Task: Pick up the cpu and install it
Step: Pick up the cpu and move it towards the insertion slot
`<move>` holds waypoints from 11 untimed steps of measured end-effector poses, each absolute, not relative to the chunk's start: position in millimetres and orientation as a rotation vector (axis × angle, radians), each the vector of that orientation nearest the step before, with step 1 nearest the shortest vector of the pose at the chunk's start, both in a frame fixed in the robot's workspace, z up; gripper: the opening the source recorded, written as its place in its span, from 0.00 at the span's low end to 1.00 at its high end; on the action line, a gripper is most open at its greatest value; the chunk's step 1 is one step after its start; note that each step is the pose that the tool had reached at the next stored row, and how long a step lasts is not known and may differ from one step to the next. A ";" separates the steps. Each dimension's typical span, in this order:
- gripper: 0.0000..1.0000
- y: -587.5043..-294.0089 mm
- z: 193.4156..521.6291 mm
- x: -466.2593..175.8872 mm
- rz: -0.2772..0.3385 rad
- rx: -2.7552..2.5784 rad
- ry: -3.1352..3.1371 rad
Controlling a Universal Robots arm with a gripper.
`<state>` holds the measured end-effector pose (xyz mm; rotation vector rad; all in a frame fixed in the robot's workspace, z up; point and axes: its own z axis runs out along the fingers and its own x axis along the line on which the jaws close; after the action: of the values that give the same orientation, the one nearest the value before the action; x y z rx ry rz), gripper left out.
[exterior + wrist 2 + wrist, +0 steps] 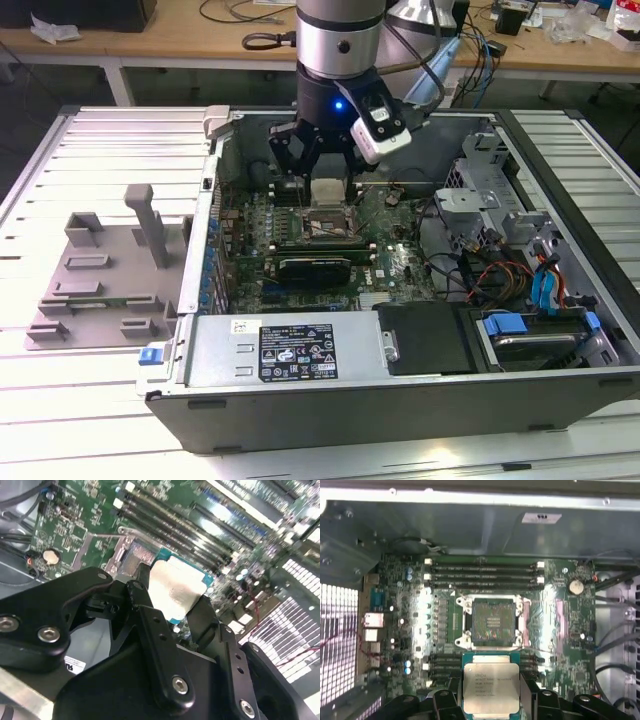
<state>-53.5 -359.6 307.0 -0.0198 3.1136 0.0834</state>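
Above the motherboard (pixel 560 625) inside the open computer case (pixel 300 350), the gripper (pixel 491 692) is clamped on the cpu (pixel 491 689) by two opposite edges, metal top up, over but not in the empty socket (pixel 493 621). Pick-up looks done; seating is left, and the chip reads as offset from the socket opening in the first wrist view. Count: one cpu, one socket, one gripper, one grey tray (pixel 95 290) on the surface (pixel 100 140) at the exterior view's left.
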 end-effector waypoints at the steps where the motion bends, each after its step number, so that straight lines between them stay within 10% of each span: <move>1: 0.54 -355.5 306.2 -53.5 0.083 -0.020 3.114; 11: 0.54 -344.1 300.4 -53.6 0.083 -0.020 3.114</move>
<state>-53.6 -344.1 300.4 -0.0198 3.1137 0.0832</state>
